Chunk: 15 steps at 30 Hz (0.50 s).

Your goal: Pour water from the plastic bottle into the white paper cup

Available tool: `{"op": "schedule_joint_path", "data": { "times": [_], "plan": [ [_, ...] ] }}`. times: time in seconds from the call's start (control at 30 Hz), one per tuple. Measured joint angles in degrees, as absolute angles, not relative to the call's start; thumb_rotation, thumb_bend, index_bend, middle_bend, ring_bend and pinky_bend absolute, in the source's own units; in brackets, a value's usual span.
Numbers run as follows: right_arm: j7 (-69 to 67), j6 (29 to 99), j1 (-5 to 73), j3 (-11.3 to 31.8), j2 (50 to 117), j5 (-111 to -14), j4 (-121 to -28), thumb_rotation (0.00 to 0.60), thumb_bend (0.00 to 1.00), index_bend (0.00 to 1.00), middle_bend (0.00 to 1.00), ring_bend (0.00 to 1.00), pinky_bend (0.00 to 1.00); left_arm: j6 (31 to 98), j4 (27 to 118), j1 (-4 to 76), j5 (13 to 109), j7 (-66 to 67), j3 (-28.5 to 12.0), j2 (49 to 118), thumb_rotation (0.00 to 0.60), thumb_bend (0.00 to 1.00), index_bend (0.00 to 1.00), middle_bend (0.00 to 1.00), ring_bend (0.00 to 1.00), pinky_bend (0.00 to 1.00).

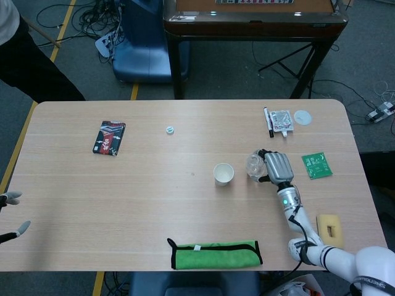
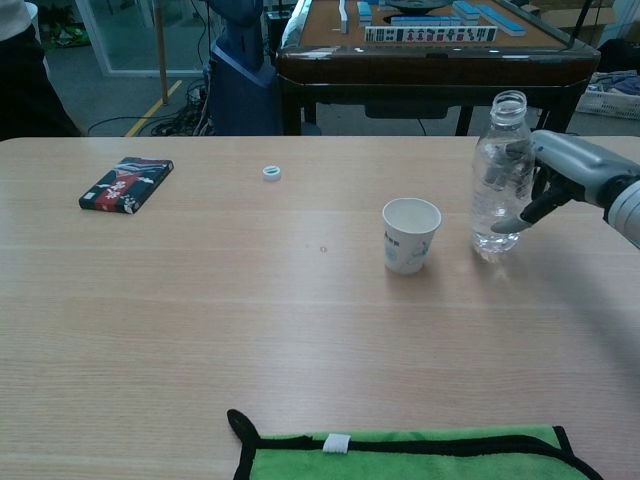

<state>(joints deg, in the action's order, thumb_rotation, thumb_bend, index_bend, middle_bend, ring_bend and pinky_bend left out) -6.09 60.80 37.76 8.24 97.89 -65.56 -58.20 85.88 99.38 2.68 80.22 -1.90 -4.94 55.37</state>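
Note:
The clear plastic bottle (image 2: 500,180) is held upright and uncapped just above the table, just right of the white paper cup (image 2: 410,233). My right hand (image 2: 565,170) holds it from the right, thumb against its lower part and fingers wrapped behind. In the head view the bottle (image 1: 254,164) sits between the cup (image 1: 223,174) and my right hand (image 1: 278,166). A little water shows in the bottle's base. My left hand (image 1: 9,213) pokes in at the table's far left edge, fingers apart and holding nothing.
The bottle cap (image 1: 170,129) lies far back left of the cup. A black and red packet (image 1: 109,137) lies at the left. A green cloth (image 1: 215,254) sits at the front edge. A green sachet (image 1: 316,164), yellow sponge (image 1: 328,223) and marker (image 1: 269,121) lie on the right.

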Motion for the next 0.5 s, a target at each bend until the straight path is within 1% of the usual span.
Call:
{"op": "schedule_joint_path", "data": {
  "times": [0.17,0.5],
  "plan": [
    [-12.6,60.5,36.8,9.1,99.8,-68.2,-55.5,0.6,0.32,0.61,0.58,0.45,0.47,85.6,99.4,2.8,80.3,-1.7,-4.8,55.4,0.6,0.14,0.31,0.4,0.36,0.68],
    [-21.5,56.9,35.8,10.3,100.9,-70.7,-53.9,0.6,0.32,0.61,0.51,0.38,0.47,85.3,99.4,2.9,80.2,-1.3,-4.7,55.6,0.6,0.14,0.31,0.4,0.36,0.68]
  ]
}}
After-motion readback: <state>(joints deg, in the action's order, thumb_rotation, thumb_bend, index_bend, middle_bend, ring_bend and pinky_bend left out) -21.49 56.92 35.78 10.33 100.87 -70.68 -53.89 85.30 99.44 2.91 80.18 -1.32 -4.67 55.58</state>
